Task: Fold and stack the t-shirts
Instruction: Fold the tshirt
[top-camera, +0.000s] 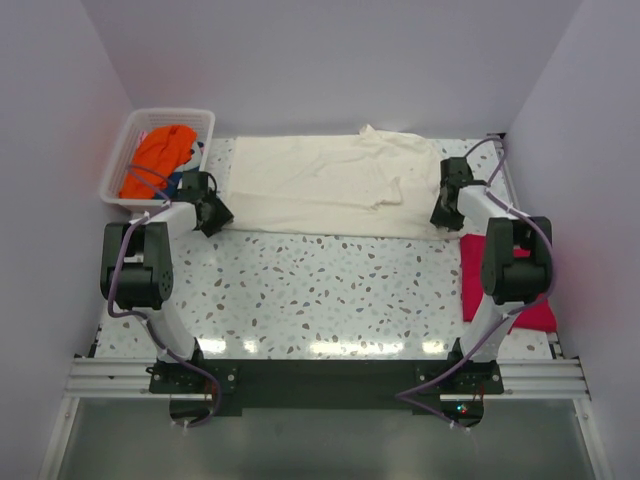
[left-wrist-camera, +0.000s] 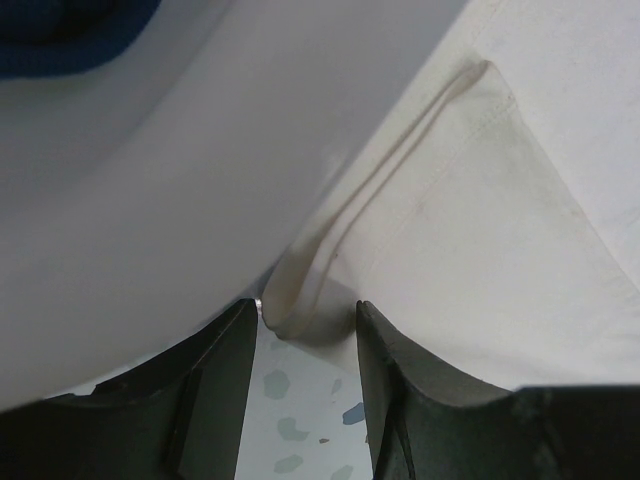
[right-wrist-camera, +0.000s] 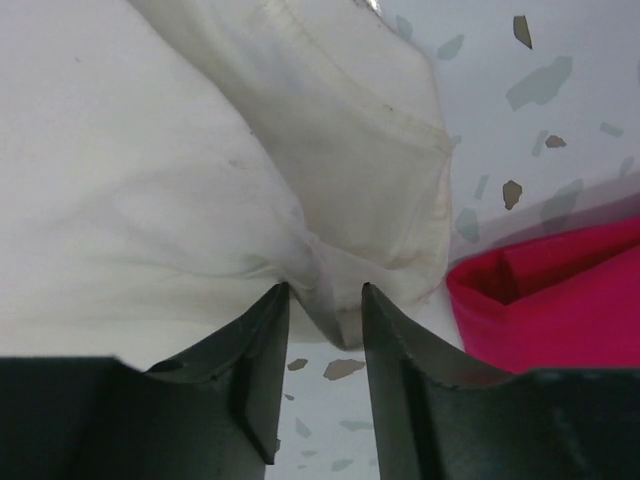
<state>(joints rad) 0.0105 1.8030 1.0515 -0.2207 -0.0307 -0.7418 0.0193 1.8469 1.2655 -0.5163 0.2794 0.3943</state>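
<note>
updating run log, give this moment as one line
left claw open at cream shirt corner | right claw open at opposite corner | red shirt nearby

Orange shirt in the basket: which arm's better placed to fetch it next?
Left, likely. The left fingers are at the cream shirt's near-left corner, right beside the basket holding the orange shirt. The right fingers are across the table, by the red shirt.
</note>
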